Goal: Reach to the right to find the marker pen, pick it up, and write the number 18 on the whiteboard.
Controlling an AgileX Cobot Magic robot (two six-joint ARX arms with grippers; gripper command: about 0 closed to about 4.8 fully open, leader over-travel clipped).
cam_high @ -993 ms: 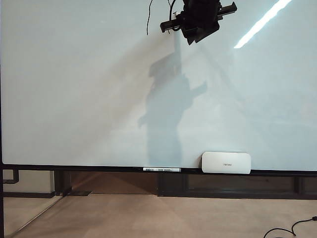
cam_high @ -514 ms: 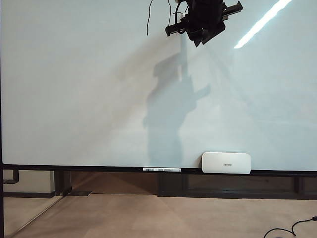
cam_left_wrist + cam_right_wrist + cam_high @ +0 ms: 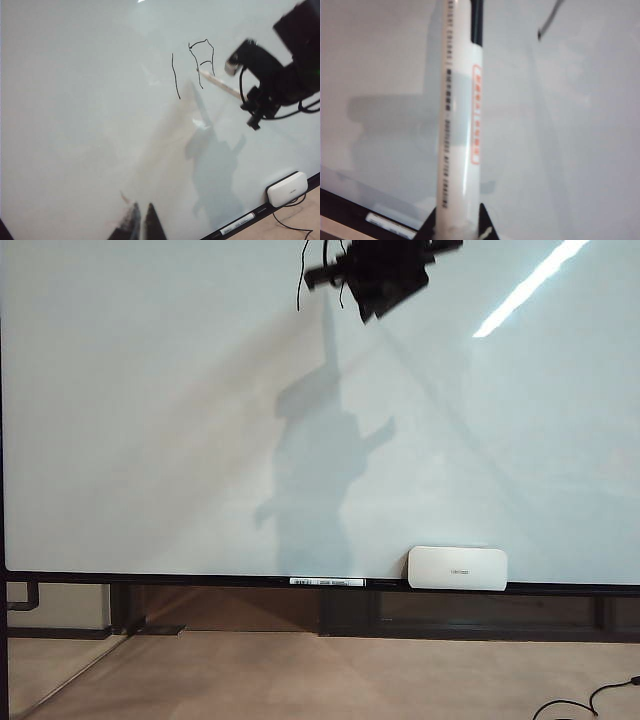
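Right gripper [image 3: 375,275] shifts left and up since earlier frame, nearly out at top edge of exterior view; jaws clamp marker pen [image 3: 457,115], tip at whiteboard [image 3: 150,420]
Number 18 [image 3: 192,65] partly drawn, 8 looks unfinished
Risk: tip lifts or skids on glossy surface, stroke breaks
Left gripper [image 3: 140,226] shut, empty, raised, well apart
Eraser [image 3: 457,568], barcode label [image 3: 327,582] on ledge below; wide bare board around

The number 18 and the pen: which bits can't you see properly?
number 18: only partly inside the exterior view.
marker pen lettering: blurred, right wrist view.
right end effector, at the whiteboard's top: cut by exterior view's edge.
left end effector, raised before the whiteboard: only tips show, left wrist view.
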